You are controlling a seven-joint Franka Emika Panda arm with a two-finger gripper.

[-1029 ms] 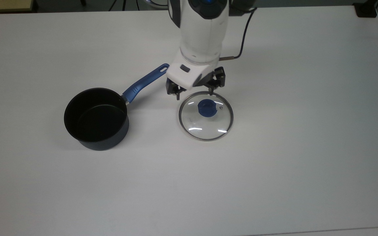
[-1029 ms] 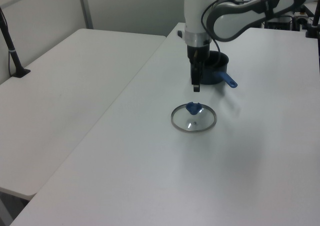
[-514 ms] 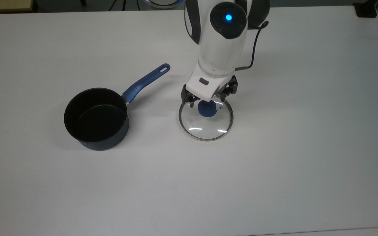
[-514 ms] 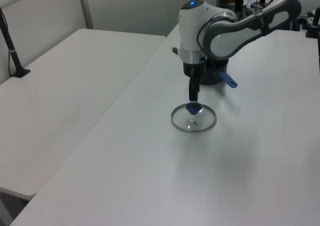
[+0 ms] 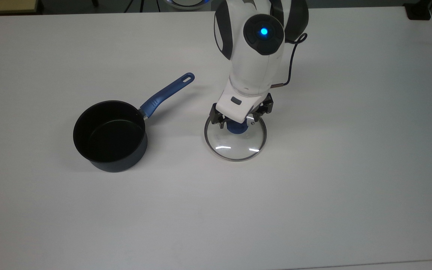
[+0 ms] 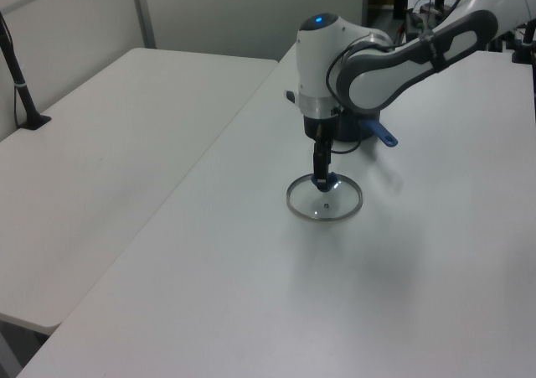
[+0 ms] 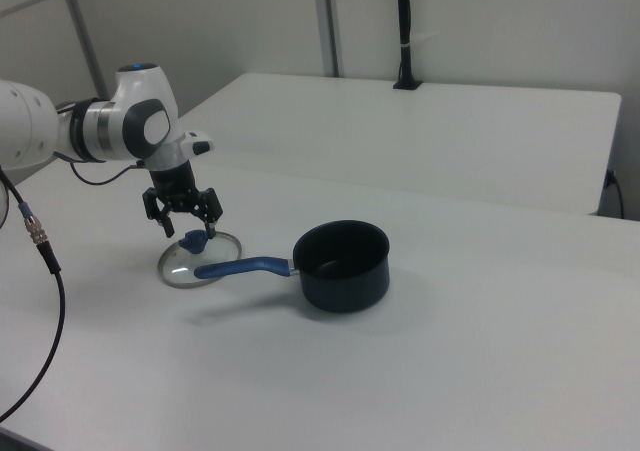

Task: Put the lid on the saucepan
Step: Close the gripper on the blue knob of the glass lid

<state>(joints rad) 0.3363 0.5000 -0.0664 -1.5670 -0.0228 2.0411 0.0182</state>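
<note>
Beneath me lies one white table (image 5: 351, 187), and a second white table (image 7: 480, 131) stands beyond it in the right view. On my table there are two things, one saucepan and one lid.

The saucepan (image 5: 110, 135) sits well apart from my claw, towards the top view's left, upright and uncovered, its one blue handle (image 5: 167, 93) slanting towards me without reaching me.

The lid (image 5: 235, 139) lies flat on the table right under my claw, its single blue knob (image 5: 235, 128) between my fingers.

My claw (image 5: 238, 120) hangs straight down over that knob, its two fingers (image 7: 210, 211) spread wide to either side of it, grasping nothing as far as I can see.
</note>
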